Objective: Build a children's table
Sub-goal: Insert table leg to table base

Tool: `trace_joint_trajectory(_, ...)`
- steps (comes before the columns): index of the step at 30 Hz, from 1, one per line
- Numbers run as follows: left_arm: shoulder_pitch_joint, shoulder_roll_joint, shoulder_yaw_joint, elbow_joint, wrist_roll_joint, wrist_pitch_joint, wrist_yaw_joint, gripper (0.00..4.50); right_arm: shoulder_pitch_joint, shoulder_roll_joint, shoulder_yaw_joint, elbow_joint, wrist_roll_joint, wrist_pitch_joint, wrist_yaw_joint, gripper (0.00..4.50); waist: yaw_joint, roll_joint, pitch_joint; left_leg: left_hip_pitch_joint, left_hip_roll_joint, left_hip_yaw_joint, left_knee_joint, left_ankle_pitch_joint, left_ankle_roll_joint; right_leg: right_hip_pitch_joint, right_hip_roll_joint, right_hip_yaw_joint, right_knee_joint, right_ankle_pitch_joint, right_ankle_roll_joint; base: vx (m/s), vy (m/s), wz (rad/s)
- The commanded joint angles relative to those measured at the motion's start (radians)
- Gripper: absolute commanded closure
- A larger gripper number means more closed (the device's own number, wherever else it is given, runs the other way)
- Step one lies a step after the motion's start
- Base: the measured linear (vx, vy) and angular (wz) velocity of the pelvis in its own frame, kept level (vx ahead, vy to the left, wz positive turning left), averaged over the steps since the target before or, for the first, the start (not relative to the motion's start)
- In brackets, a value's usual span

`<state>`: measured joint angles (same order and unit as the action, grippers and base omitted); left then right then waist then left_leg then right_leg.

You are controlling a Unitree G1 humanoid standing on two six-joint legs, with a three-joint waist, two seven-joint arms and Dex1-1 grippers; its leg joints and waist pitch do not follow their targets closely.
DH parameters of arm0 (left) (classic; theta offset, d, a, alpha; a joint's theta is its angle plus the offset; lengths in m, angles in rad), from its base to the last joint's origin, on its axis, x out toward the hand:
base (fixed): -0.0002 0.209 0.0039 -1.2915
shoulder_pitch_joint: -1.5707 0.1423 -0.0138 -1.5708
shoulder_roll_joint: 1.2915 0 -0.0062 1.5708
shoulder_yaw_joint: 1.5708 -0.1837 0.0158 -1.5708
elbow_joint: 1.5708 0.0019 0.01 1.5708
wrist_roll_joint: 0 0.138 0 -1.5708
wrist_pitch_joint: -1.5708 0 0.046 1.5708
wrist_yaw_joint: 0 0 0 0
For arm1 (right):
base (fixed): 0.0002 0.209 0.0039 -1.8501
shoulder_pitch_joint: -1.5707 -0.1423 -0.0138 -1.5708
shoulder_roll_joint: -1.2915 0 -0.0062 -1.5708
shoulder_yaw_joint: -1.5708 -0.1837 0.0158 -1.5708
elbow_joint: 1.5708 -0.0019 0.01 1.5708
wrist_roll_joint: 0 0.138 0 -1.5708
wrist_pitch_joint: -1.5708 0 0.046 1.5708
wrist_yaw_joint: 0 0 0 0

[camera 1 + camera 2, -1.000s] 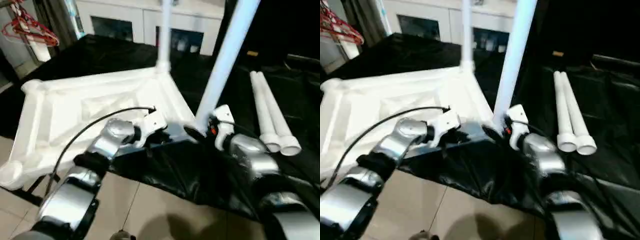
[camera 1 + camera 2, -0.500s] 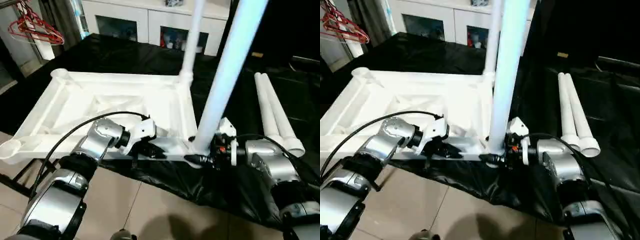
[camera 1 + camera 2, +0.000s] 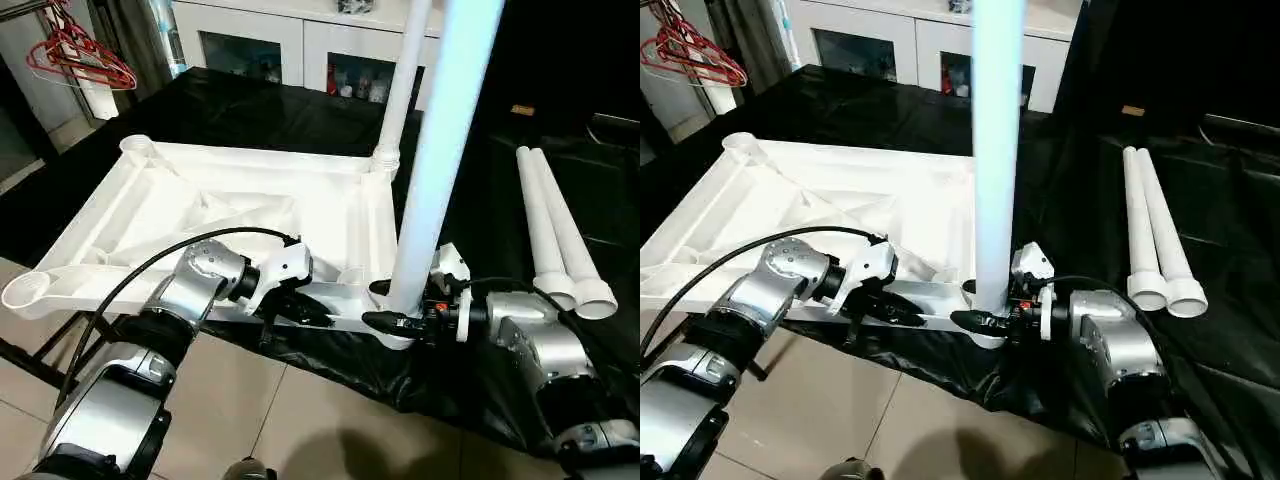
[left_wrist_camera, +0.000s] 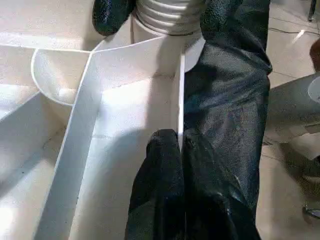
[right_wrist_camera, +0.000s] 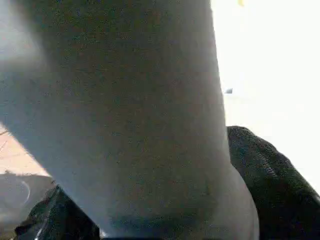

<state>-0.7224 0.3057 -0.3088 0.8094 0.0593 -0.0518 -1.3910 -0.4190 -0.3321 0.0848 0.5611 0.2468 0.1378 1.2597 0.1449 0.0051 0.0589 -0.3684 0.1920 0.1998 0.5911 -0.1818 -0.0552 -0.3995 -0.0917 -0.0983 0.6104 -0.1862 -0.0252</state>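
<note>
Red hangers [image 3: 80, 62] upper left, white glass-door cabinet [image 3: 300, 45] behind, black sheet [image 3: 250, 105] over bench, tiled floor [image 3: 290, 420].

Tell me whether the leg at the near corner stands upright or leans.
Upright: the leg rises straight from the tabletop's near corner socket, with the right gripper around its base.

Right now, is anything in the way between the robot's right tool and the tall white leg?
Nothing visible is. The right tool already sits around the foot of the upright leg, which stands at the near corner of the upside-down tabletop.
</note>
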Motion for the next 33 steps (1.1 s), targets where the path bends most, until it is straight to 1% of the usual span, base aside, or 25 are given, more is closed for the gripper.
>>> trace_joint_trajectory(1,-0.01,-0.016,0.03,-0.034,-0.029,0.001,0.042,4.5,0.024,0.019,0.023,0.008,0.008,-0.001,-0.008,1.54,0.0,0.008,-0.072,0.015,0.055,-0.027,-0.072,-0.226,0.036,0.054,-0.079,0.056,-0.072,-0.164,-0.243,0.0,0.0,0.0)
trace_joint_trajectory(6,-0.007,-0.021,0.051,-0.024,-0.033,-0.014,0.089,4.5,0.05,0.034,-0.019,0.01,0.023,-0.025,-0.054,1.55,0.001,0.009,-0.07,0.015,0.056,-0.028,-0.074,-0.239,0.031,0.053,-0.081,0.057,-0.077,-0.204,-0.229,0.0,0.0,0.0)
trace_joint_trajectory(8,-0.007,-0.023,0.057,-0.018,-0.033,-0.016,0.109,4.5,0.064,0.045,-0.049,0.033,0.026,-0.059,-0.089,1.55,0.001,0.005,-0.071,0.015,0.056,-0.027,-0.073,-0.229,0.032,0.052,-0.08,0.057,-0.075,-0.194,-0.229,0.0,0.0,0.0)
trace_joint_trajectory(11,-0.006,-0.023,0.06,-0.015,-0.034,-0.021,0.117,4.5,0.07,0.051,-0.062,0.042,0.028,-0.073,-0.107,1.55,0.002,0.006,-0.072,0.014,0.054,-0.027,-0.072,-0.22,0.037,0.053,-0.082,0.057,-0.075,-0.192,-0.229,0.0,0.0,0.0)
trace_joint_trajectory(12,-0.006,-0.024,0.061,-0.013,-0.035,-0.023,0.119,4.5,0.074,0.055,-0.068,0.046,0.031,-0.079,-0.118,1.55,0.0,0.005,-0.072,0.013,0.054,-0.027,-0.072,-0.216,0.04,0.052,-0.08,0.056,-0.075,-0.19,-0.228,0.0,0.0,0.0)
trace_joint_trajectory(14,-0.007,-0.025,0.067,-0.008,-0.033,-0.029,0.134,4.5,0.082,0.065,-0.079,0.051,0.035,-0.092,-0.139,1.55,0.0,0.007,-0.071,0.013,0.055,-0.027,-0.072,-0.221,0.041,0.052,-0.082,0.056,-0.077,-0.205,-0.222,0.0,0.0,0.0)
trace_joint_trajectory(15,-0.008,-0.025,0.07,-0.007,-0.033,-0.036,0.143,4.5,0.083,0.067,-0.082,0.053,0.034,-0.096,-0.145,1.55,-0.001,0.005,-0.071,0.013,0.055,-0.027,-0.073,-0.221,0.041,0.052,-0.081,0.056,-0.077,-0.209,-0.22,0.0,0.0,0.0)
trace_joint_trajectory(16,-0.012,-0.029,0.077,-0.002,-0.033,-0.044,0.164,4.5,0.083,0.07,-0.085,0.055,0.034,-0.1,-0.149,1.55,-0.001,0.006,-0.07,0.014,0.055,-0.027,-0.073,-0.225,0.04,0.051,-0.081,0.056,-0.078,-0.218,-0.218,0.0,0.0,0.0)
trace_joint_trajectory(17,-0.025,-0.039,0.098,0.01,-0.052,-0.044,0.185,4.5,0.081,0.075,-0.089,0.062,0.034,-0.104,-0.154,1.55,-0.001,0.005,-0.07,0.014,0.054,-0.027,-0.073,-0.226,0.041,0.051,-0.081,0.056,-0.079,-0.222,-0.217,0.0,0.0,0.0)
trace_joint_trajectory(18,-0.028,-0.041,0.103,0.012,-0.056,-0.044,0.189,4.5,0.081,0.075,-0.089,0.063,0.033,-0.105,-0.155,1.55,-0.002,0.004,-0.069,0.014,0.054,-0.026,-0.073,-0.228,0.04,0.05,-0.081,0.056,-0.08,-0.229,-0.215,0.0,0.0,0.0)
trace_joint_trajectory(19,-0.037,-0.045,0.121,0.004,-0.086,-0.02,0.166,4.5,0.079,0.078,-0.089,0.064,0.033,-0.106,-0.157,1.55,-0.001,0.003,-0.069,0.014,0.053,-0.026,-0.072,-0.226,0.04,0.05,-0.081,0.056,-0.081,-0.234,-0.213,0.0,0.0,0.0)
trace_joint_trajectory(20,-0.05,-0.05,0.145,-0.014,-0.13,0.017,0.131,4.06,0.077,0.082,-0.089,0.067,0.031,-0.108,-0.158,1.55,-0.001,0.001,-0.07,0.012,0.053,-0.026,-0.072,-0.216,0.044,0.052,-0.082,0.057,-0.08,-0.239,-0.21,0.0,0.0,0.0)
trace_joint_trajectory(21,-0.05,-0.05,0.145,-0.014,-0.13,0.017,0.131,3.95,0.077,0.082,-0.089,0.067,0.031,-0.108,-0.158,1.55,0.0,0.003,-0.069,0.012,0.053,-0.026,-0.072,-0.214,0.046,0.051,-0.082,0.056,-0.08,-0.242,-0.21,0.0,0.0,0.0)
trace_joint_trajectory(22,-0.068,-0.058,0.185,-0.054,-0.202,0.078,0.084,3.95,0.07,0.087,-0.09,0.072,0.032,-0.109,-0.16,1.55,0.002,0.005,-0.071,0.011,0.051,-0.024,-0.069,-0.202,0.045,0.052,-0.084,0.056,-0.076,-0.234,-0.219,0.0,0.0,0.0)
trace_joint_trajectory(23,-0.068,-0.058,0.185,-0.054,-0.202,0.078,0.084,3.95,0.07,0.087,-0.09,0.072,0.032,-0.109,-0.16,1.55,0.003,0.006,-0.074,0.011,0.053,-0.023,-0.067,-0.193,0.043,0.054,-0.085,0.056,-0.072,-0.209,-0.237,0.0,0.0,0.0)
trace_joint_trajectory(24,-0.087,-0.066,0.215,-0.098,-0.264,0.134,0.05,3.87,0.063,0.091,-0.089,0.081,0.033,-0.113,-0.164,1.55,0.002,0.007,-0.072,0.01,0.055,-0.024,-0.069,-0.197,0.046,0.05,-0.08,0.054,-0.072,-0.187,-0.248,0.0,0.0,0.0)
trace_joint_trajectory(25,-0.087,-0.066,0.215,-0.1,-0.265,0.137,0.049,3.71,0.063,0.091,-0.089,0.081,0.033,-0.114,-0.164,1.55,0.002,0.005,-0.072,0.01,0.054,-0.025,-0.071,-0.205,0.044,0.052,-0.079,0.052,-0.07,-0.185,-0.253,0.0,0.0,0.0)
trace_joint_trajectory(26,-0.094,-0.07,0.224,-0.12,-0.291,0.167,0.035,3.55,0.061,0.093,-0.089,0.083,0.034,-0.115,-0.165,1.55,0.001,0.003,-0.07,0.012,0.055,-0.024,-0.071,-0.212,0.044,0.051,-0.078,0.053,-0.071,-0.189,-0.253,0.0,0.0,0.0)
trace_joint_trajectory(27,-0.1,-0.076,0.231,-0.14,-0.314,0.191,0.026,3.55,0.059,0.095,-0.088,0.085,0.034,-0.117,-0.167,1.55,-0.002,0.002,-0.068,0.008,0.054,-0.025,-0.072,-0.21,0.046,0.055,-0.08,0.053,-0.069,-0.195,-0.254,0.0,0.0,0.0)
trace_joint_trajectory(28,-0.104,-0.089,0.238,-0.16,-0.338,0.215,0.018,3.51,0.059,0.098,-0.088,0.087,0.034,-0.118,-0.165,1.55,-0.003,0.0,-0.068,0.007,0.052,-0.024,-0.071,-0.207,0.051,0.056,-0.08,0.054,-0.073,-0.206,-0.246,0.0,0.0,0.0)
trace_joint_trajectory(29,-0.104,-0.089,0.238,-0.16,-0.338,0.215,0.018,3.41,0.059,0.098,-0.088,0.087,0.034,-0.118,-0.165,1.55,-0.005,-0.001,-0.068,0.007,0.051,-0.024,-0.07,-0.2,0.054,0.057,-0.079,0.054,-0.071,-0.203,-0.245,0.0,0.0,0.0)
trace_joint_trajectory(30,-0.114,-0.122,0.256,-0.179,-0.366,0.23,0.033,3.26,0.06,0.101,-0.087,0.088,0.034,-0.119,-0.164,1.55,-0.006,-0.003,-0.069,0.005,0.049,-0.023,-0.068,-0.183,0.064,0.058,-0.078,0.055,-0.072,-0.201,-0.239,0.0,0.0,0.0)
trace_joint_trajectory(31,-0.124,-0.148,0.27,-0.191,-0.389,0.241,0.049,3.14,0.061,0.102,-0.087,0.089,0.033,-0.12,-0.163,1.55,-0.003,-0.002,-0.072,0.007,0.047,-0.021,-0.063,-0.167,0.071,0.057,-0.078,0.055,-0.072,-0.188,-0.243,0.0,0.0,0.0)
trace_joint_trajectory(32,-0.127,-0.157,0.274,-0.194,-0.396,0.244,0.057,3.09,0.061,0.102,-0.087,0.09,0.033,-0.12,-0.162,1.55,-0.005,-0.003,-0.072,0.007,0.048,-0.02,-0.063,-0.161,0.074,0.057,-0.077,0.055,-0.071,-0.18,-0.246,0.0,0.0,0.0)
trace_joint_trajectory(33,-0.129,-0.165,0.275,-0.198,-0.403,0.25,0.059,2.95,0.061,0.102,-0.087,0.09,0.033,-0.121,-0.162,1.55,-0.004,-0.004,-0.07,0.005,0.048,-0.021,-0.063,-0.16,0.079,0.058,-0.077,0.054,-0.073,-0.186,-0.243,0.0,0.0,0.0)
